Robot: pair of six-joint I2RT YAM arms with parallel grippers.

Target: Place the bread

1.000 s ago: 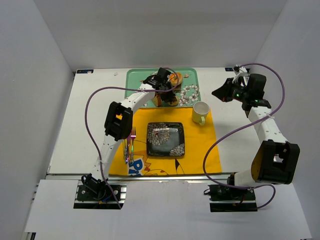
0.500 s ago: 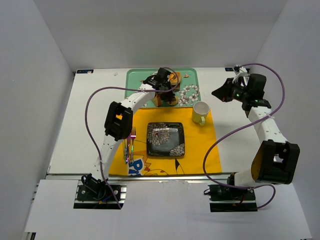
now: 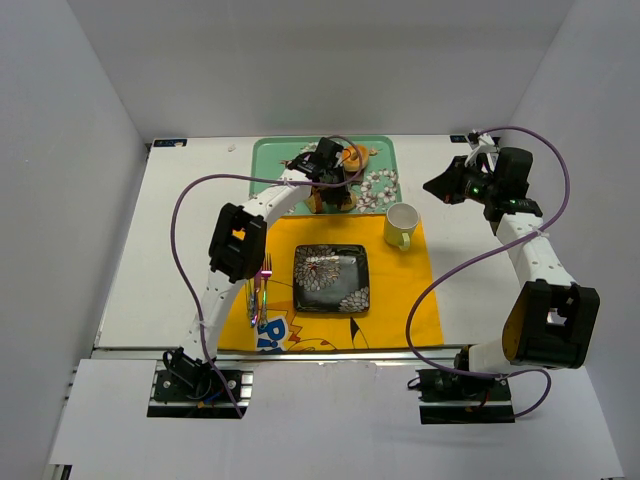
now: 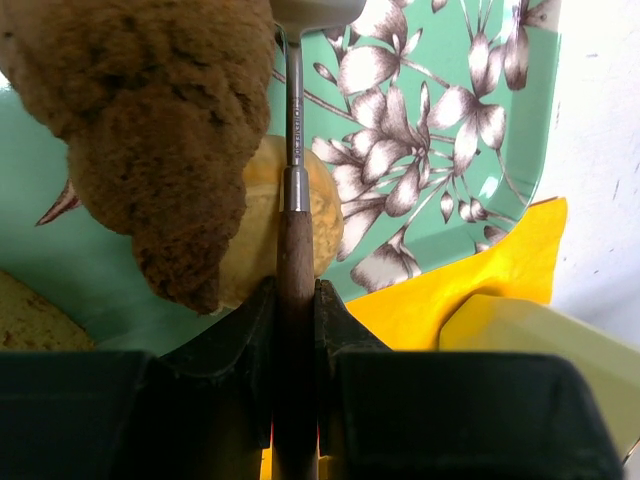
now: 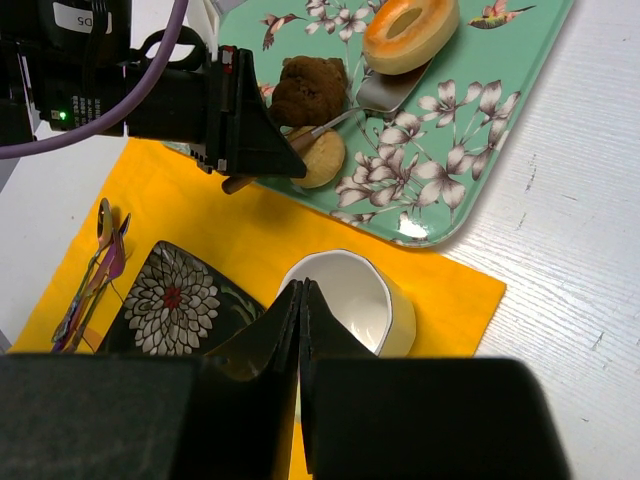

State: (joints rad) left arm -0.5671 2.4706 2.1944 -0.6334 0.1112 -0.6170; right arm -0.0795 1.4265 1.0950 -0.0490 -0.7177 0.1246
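L gripper (image 4: pixel 296 310) clamped tight on spatula (image 5: pixel 385 90) handle. Ring bread (image 5: pixel 410 33) on green tray (image 5: pixel 490 90), touching the blade. R gripper (image 5: pixel 300 300) fingers pressed together, empty.

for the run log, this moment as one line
left gripper shut on spatula | ring bread on its blade, over green tray | right gripper shut, empty

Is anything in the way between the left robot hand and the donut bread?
The left end effector is shut on a spatula whose blade reaches the ring-shaped bread. A brown loaf piece and a round bun lie on the tray between them, beside the spatula's shaft, not blocking it.
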